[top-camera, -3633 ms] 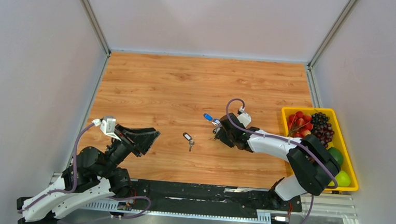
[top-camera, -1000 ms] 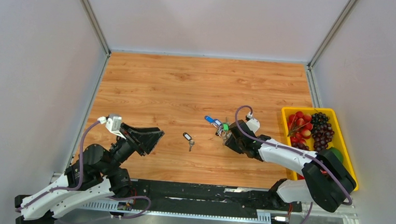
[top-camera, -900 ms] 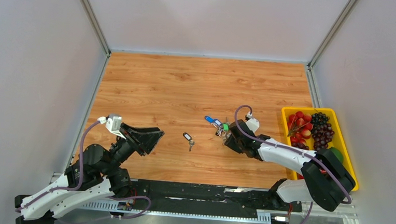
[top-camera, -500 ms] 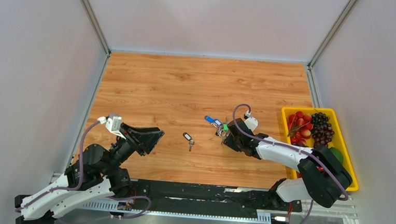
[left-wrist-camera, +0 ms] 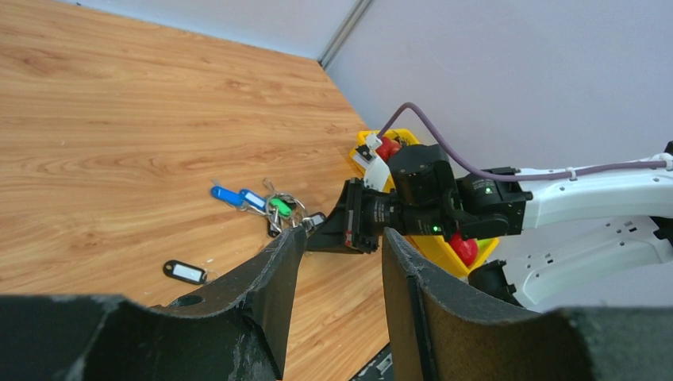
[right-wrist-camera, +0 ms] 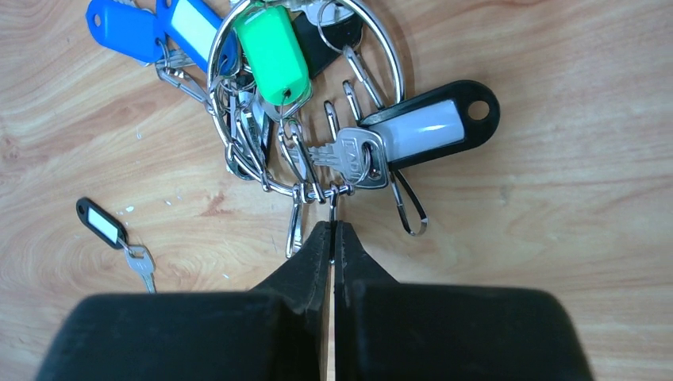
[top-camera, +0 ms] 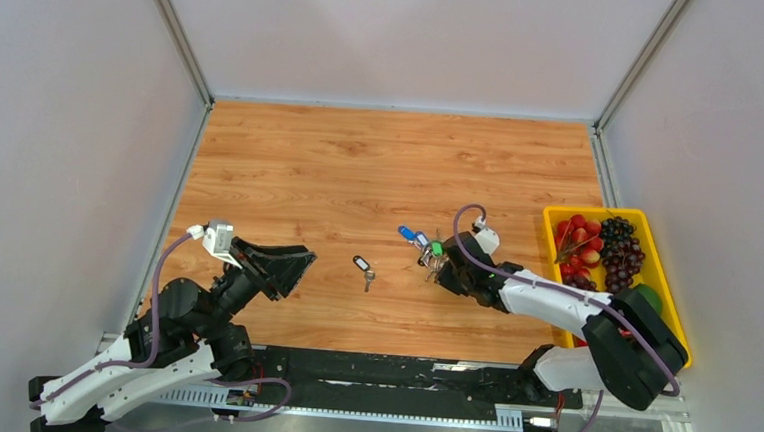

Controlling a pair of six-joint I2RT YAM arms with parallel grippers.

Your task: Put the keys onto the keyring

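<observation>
The keyring [right-wrist-camera: 395, 63] lay flat on the wooden table [top-camera: 361, 165], and the right gripper [right-wrist-camera: 332, 230] was clenched tight with its fingertips meeting at the ring's near rim. A thin strand of wire ran into the seam between the pads, but whether it was truly pinched there could not be told. Several keys hung on the ring. A green tag [right-wrist-camera: 274, 51] lay inside its loop, two blue tags [right-wrist-camera: 127, 28] fanned out past its far left edge, and a black-framed white tag [right-wrist-camera: 432, 127] stuck out to its right. A bare silver key [right-wrist-camera: 357, 155] rested just inside the ring's near rim, close beyond the shut jaws. One loose key with a small black tag [top-camera: 363, 267] lay by itself, well apart from the keyring on the left arm's side and touching neither gripper. Farther out on that same side of the keyring, the left gripper [top-camera: 295, 268] was raised above the table with its jaws apart and nothing between them. On the opposite side of the keyring stood a yellow tray [top-camera: 609, 212] of fruit
</observation>
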